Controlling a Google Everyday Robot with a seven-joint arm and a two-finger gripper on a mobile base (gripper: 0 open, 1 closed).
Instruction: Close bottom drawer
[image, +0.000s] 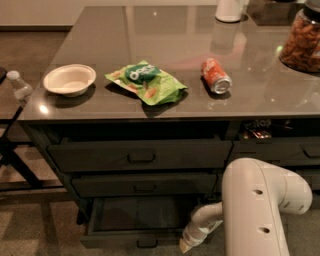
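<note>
One bottom drawer (131, 239) pulled out, interior showing. Gripper (186, 243) low at R end of drawer front, just beside it; whether it's spread or closed, can't tell.

Quick tally from my end: one bowl (69, 79), one green snack bag (146, 81), one soda can (215, 76), one jar (302, 42), one bottle (19, 86), three wide drawers (140, 156), and my one gripper (185, 245) down beside the bottom drawer (131, 241) front.
</note>
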